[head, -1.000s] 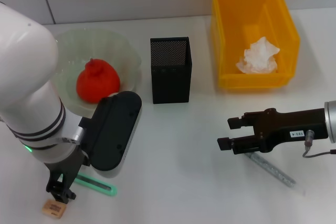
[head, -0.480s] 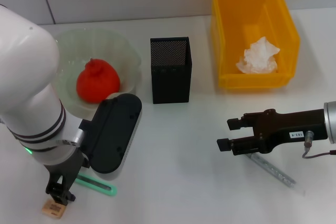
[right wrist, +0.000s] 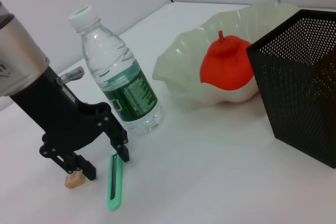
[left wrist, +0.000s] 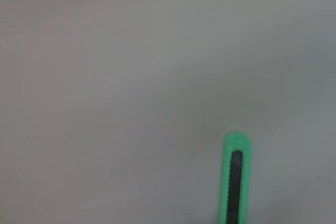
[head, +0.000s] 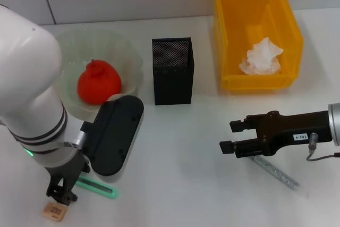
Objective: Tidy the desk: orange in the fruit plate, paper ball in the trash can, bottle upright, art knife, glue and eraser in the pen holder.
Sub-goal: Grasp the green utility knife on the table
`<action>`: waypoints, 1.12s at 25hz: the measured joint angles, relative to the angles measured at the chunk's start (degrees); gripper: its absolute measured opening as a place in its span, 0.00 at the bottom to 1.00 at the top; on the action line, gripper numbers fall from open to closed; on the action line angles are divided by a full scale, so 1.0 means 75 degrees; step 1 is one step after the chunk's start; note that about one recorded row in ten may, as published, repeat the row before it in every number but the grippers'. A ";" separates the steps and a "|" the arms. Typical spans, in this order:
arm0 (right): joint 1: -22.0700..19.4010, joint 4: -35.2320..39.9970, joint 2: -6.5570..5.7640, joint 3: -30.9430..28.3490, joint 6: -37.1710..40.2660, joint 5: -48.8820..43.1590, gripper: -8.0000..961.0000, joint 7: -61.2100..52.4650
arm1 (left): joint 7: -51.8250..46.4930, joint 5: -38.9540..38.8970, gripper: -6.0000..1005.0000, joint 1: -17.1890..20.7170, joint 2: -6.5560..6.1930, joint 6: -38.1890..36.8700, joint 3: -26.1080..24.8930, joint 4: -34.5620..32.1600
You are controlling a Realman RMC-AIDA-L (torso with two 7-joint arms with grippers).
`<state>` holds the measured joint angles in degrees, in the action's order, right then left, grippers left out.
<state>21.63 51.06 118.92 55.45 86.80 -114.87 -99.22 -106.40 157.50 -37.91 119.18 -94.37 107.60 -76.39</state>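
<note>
Down at the near left, the left gripper (right wrist: 97, 153) hangs with its fingers spread and empty, straddling the green art knife (right wrist: 115, 181) (flat on the desk), eraser (right wrist: 74, 180) just beside. Right gripper (head: 234, 135) hovers apparently open over the glue (head: 277, 173).

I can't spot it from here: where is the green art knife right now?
In the head view the art knife lies flat on the table's near left, just beside the left gripper, with the small eraser close by.

Bottle (right wrist: 119, 88) hidden behind left arm in head view, art knife (left wrist: 234, 177) cut off in left wrist view, glue (head: 276, 173) partly under right tool (head: 229, 135)
</note>
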 joint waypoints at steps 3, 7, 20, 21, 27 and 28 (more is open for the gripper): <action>0.0006 0.0000 0.0000 -0.0008 0.0016 0.0000 0.80 0.0005 | -0.0008 0.0011 0.65 0.0011 -0.0001 0.0108 0.0052 0.0010; 0.0009 0.0000 0.0000 -0.0011 0.0017 0.0000 0.80 0.0008 | -0.0011 0.0044 0.58 0.0032 0.0000 0.0216 0.0136 0.0014; 0.0021 0.0001 0.0000 -0.0023 0.0017 0.0000 0.80 0.0011 | -0.0082 0.0059 0.52 -0.0016 0.0000 0.0207 0.0148 0.0097; 0.0025 0.0000 -0.0001 -0.0023 0.0017 0.0000 0.80 0.0011 | -0.0083 0.0061 0.51 -0.0018 0.0000 0.0204 0.0148 0.0098; 0.0024 0.0000 -0.0001 -0.0023 0.0017 0.0000 0.80 0.0011 | -0.0087 0.0067 0.46 -0.0039 0.0000 0.0163 0.0149 0.0098; 0.0023 0.0000 0.0000 -0.0023 0.0017 0.0000 0.80 0.0011 | -0.0090 0.0068 0.46 -0.0043 0.0000 0.0139 0.0150 0.0098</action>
<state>21.80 51.06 118.92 55.28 86.92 -114.87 -99.14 -107.07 158.01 -38.23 119.18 -93.33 108.72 -75.66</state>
